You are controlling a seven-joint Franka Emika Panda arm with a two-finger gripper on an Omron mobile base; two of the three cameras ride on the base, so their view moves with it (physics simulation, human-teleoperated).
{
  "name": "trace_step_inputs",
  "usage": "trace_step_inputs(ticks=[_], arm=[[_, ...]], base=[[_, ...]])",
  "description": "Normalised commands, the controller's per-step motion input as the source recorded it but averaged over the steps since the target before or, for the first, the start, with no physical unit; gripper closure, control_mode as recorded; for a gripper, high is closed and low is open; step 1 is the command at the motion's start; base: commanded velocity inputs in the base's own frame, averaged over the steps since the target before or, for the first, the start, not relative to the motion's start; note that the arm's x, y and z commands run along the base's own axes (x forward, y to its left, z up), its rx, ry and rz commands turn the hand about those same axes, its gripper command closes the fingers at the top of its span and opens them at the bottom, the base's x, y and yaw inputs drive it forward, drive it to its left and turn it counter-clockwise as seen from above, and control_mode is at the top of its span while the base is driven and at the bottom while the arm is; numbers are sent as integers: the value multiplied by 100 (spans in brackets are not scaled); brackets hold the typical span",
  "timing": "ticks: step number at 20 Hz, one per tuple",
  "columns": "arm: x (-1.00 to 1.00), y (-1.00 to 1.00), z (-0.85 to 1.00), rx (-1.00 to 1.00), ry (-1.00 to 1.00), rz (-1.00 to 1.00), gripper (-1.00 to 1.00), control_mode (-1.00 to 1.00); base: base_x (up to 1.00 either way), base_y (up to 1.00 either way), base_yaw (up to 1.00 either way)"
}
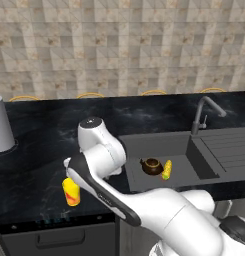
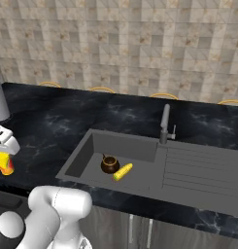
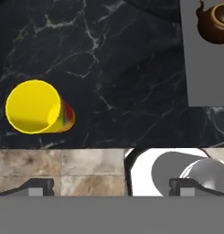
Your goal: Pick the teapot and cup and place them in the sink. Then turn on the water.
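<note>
The yellow cup (image 1: pixel 70 191) with a red-orange mark stands upright on the black counter, left of the sink (image 1: pixel 154 144). In the hand view I look down into the cup (image 3: pixel 35 107), which lies up and to the left of my open gripper (image 3: pixel 112 187), apart from both fingertips. Nothing is between the jaws. The dark-brown teapot (image 1: pixel 152 166) sits upright in the sink basin (image 2: pixel 125 143). In the right base view the teapot (image 2: pixel 110 164) is at the basin's left, and my white hand partly covers the cup (image 2: pixel 5 164) at the far left edge. The teapot (image 3: pixel 216 23) also shows at the hand view's top right.
A knobbly yellow elongated item (image 1: pixel 167 170) lies in the basin right beside the teapot. The dark gooseneck tap (image 1: pixel 204 112) stands behind the sink's right part, by the ribbed drainboard (image 2: pixel 203 170). A grey cylinder (image 1: pixel 1 125) stands on the counter at far left.
</note>
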Motion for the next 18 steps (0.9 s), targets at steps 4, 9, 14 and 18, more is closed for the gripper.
trace_step_inputs(ticks=[4,9,14,18], arm=[[40,9,-21,0,0,0,-100,-100],[34,18,-19,0,1,0,-100,-100],[26,23,-20,0,0,0,-100,-100],[16,21,-18,0,0,0,-100,-100]], base=[[0,0,0],[0,0,0],[0,0,0],[0,0,0]])
